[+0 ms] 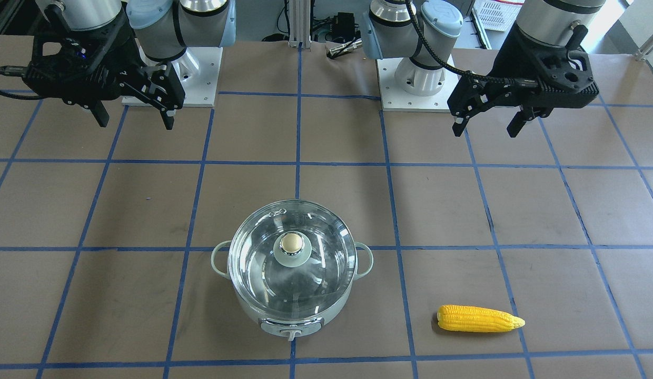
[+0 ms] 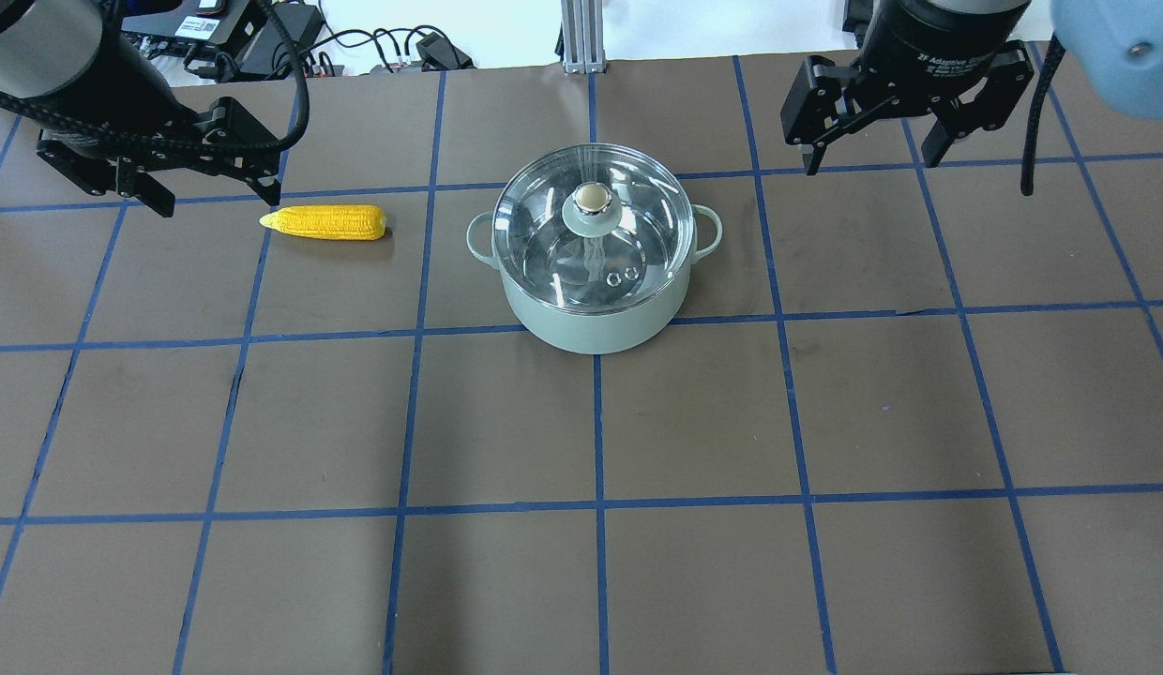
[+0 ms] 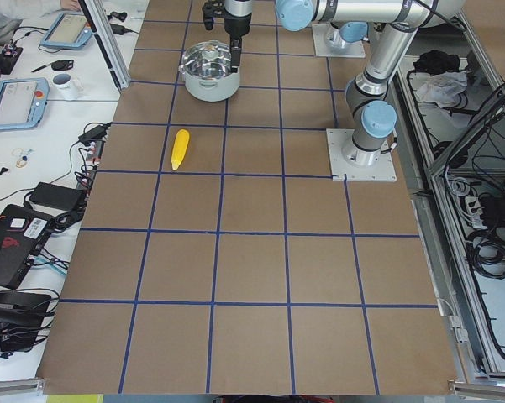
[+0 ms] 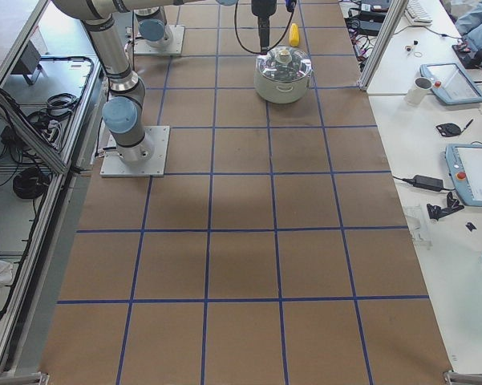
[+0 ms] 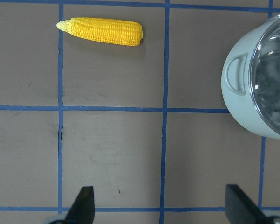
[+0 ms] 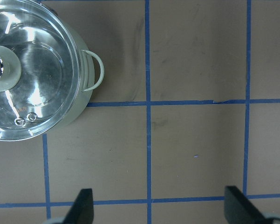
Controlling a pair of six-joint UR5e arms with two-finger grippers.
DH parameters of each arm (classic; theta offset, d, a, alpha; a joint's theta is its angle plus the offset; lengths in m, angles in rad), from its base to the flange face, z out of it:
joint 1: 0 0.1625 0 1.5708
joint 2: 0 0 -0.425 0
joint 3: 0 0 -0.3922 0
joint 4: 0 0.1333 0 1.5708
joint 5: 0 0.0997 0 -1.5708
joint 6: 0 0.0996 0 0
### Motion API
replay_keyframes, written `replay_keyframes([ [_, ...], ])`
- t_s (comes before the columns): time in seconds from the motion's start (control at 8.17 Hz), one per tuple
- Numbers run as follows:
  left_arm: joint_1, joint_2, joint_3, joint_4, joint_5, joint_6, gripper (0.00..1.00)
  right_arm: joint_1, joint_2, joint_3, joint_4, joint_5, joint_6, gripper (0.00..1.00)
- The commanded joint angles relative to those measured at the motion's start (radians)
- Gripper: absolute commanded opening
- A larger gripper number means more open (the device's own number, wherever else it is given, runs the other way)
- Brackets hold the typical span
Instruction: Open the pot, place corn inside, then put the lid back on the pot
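Lid (image 2: 628, 234) seated on pot (image 2: 596, 323), knob (image 2: 591, 199) up at centre. Nothing lifted yet, so judged step 1: lid off.

Raised off to pot's right: right gripper (image 2: 872, 157), jaws apart, empty. Nearer the lid than left gripper (image 2: 214, 195), so likely pick for the knob. Knob below it and back toward pot's centre, so a sideways reach, then descent.

Corn (image 2: 326, 223) flat on table (image 2: 694, 422) to pot's left, well apart. Long axis pointing at pot, blunt end toward pot, tip away.

Left gripper raised on pot's left too, jaws apart, empty, nearer the corn of the 2. In left wrist view, corn lengthwise along the jaw-to-jaw line. Probably needs a quarter wrist turn to pinch across.
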Motion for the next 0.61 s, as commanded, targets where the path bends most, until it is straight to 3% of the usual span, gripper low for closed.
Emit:
replay_keyframes([
  [0.0, 0.000, 0.002, 0.002, 0.000, 0.001, 0.000, 1.00, 0.000, -0.003, 0.003, 0.003, 0.002, 0.007, 1.00],
  [0.24, 0.000, -0.001, 0.000, 0.003, -0.002, 0.085, 1.00, 0.001, 0.000, 0.003, -0.015, 0.045, 0.013, 1.00],
  [0.49, 0.018, -0.020, 0.002, 0.044, 0.000, 0.365, 1.00, 0.010, 0.047, -0.016, -0.065, 0.057, 0.077, 1.00],
])
